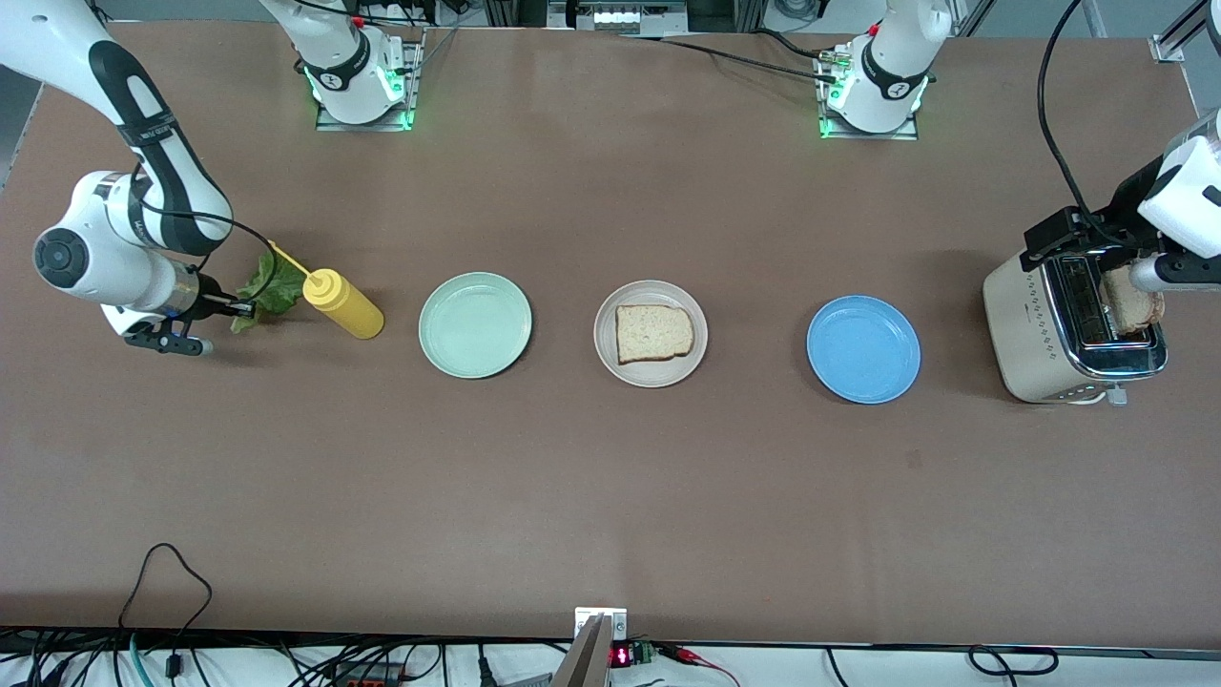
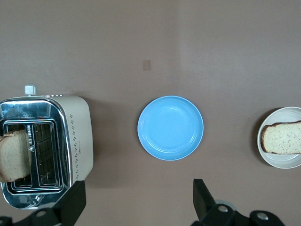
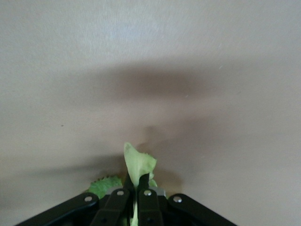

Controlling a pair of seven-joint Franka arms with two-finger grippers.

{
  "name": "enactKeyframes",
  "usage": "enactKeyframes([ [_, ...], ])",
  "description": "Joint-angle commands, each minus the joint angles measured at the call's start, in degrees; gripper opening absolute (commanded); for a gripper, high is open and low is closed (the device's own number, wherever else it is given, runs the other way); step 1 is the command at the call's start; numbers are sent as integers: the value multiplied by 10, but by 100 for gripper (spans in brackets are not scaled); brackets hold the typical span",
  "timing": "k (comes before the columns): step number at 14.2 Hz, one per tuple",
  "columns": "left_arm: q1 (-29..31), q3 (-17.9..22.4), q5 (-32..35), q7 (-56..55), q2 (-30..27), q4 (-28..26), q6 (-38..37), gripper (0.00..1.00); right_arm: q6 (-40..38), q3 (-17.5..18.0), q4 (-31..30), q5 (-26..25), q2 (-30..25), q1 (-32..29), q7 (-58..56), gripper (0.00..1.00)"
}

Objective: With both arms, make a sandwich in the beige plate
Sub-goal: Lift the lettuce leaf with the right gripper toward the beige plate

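- Now the right gripper [image 3: 136,188] has its jaws pinched shut on the lettuce leaf [image 1: 272,286], beside the yellow bottle [image 1: 343,303].
- Left gripper [image 2: 136,200] hangs fully open, holding nothing, over the toaster [image 1: 1059,329], a slice [image 1: 1130,305] sticking out below.
- Beige plate [image 1: 651,370] carries one bread slice [image 1: 653,334], well apart from both jaws.

— What sort of place do I work in?
— A robotics lab, not a kitchen. My two arms are bolted to metal base plates [image 1: 362,119] lit green, on a plain brown table [image 1: 610,496].
— And what else shows it?
— Loose cables [image 1: 172,658] and a small red digital readout [image 1: 620,656] run along the table's edge nearest the front camera.
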Motion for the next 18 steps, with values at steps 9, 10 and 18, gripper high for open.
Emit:
enactKeyframes([
  [9,-1,2,0,5,-6,-4,4,100,-204,7,81,6,-124,-15,-81,0],
  [10,-1,1,0,5,-6,-4,4,100,-239,7,100,8,-131,-12,-82,0],
  [18,-1,2,0,5,-6,-4,3,100,-470,93,257,90,-142,0,15,0],
])
